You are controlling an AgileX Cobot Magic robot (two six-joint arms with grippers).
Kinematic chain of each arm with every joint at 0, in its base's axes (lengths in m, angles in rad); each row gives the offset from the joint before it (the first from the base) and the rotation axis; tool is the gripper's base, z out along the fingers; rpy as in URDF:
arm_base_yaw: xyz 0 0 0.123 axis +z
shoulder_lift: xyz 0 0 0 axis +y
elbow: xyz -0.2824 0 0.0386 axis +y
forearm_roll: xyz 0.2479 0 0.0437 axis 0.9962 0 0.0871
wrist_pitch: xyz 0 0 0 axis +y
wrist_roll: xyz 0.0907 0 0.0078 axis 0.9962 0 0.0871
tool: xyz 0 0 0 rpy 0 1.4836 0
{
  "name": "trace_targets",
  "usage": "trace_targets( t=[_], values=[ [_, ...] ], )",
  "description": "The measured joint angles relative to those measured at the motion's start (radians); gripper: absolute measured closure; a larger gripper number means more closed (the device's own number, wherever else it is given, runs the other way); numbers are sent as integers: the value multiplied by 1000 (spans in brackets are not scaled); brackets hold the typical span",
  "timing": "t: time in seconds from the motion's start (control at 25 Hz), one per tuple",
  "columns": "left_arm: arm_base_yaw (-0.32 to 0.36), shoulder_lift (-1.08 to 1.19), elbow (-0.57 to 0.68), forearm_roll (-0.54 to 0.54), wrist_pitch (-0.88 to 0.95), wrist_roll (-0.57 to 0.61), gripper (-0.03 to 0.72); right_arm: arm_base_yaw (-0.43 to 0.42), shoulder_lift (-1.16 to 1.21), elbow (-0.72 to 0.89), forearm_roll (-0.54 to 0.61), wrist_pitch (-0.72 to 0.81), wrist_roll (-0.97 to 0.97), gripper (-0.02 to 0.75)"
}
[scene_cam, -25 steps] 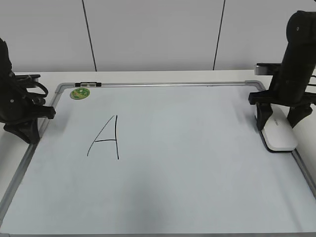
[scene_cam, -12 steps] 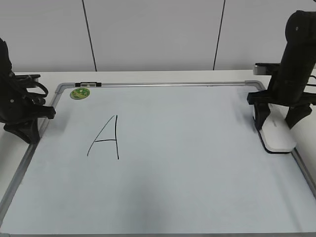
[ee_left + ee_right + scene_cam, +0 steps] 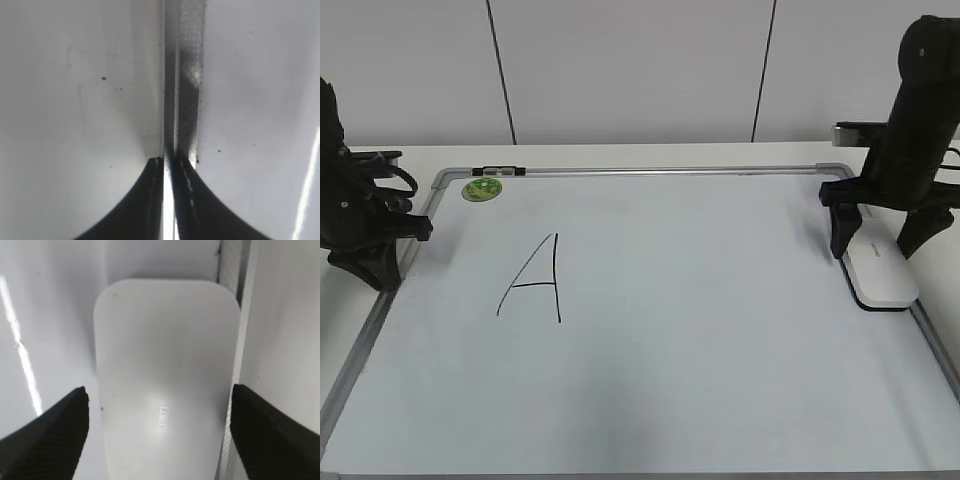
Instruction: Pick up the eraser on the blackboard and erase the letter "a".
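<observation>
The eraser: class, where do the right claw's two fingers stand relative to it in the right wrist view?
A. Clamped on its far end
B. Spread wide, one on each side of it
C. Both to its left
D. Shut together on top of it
B: the right claw is open, one finger left and the other right of the eraser, neither visibly pressing it.

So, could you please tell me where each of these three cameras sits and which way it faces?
Exterior view: in front of the table, slanting down at the large white grey-framed whiteboard; both black arms show.
Left wrist view: on the left arm, facing down at the board's frame; shut left pincer shows.
Right wrist view: on the right arm, facing down at the white glossy rounded eraser; open right pincer straddles it.
Shared: exterior and right wrist both show the eraser.
</observation>
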Motion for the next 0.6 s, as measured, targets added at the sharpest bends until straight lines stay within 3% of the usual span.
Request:
trace_targets(
  t=[0.4,0.52,0.6],
  values=[
    [0,0,-19,4,26,0,621,-5,-74,-5,-9,2,0,78],
    [0,0,-57,10,74,0,532,-5,-112,-5,-9,4,0,78],
    [0,-11,-86,25,104,0,417,-5,-126,-5,-9,6,0,78]
  ],
)
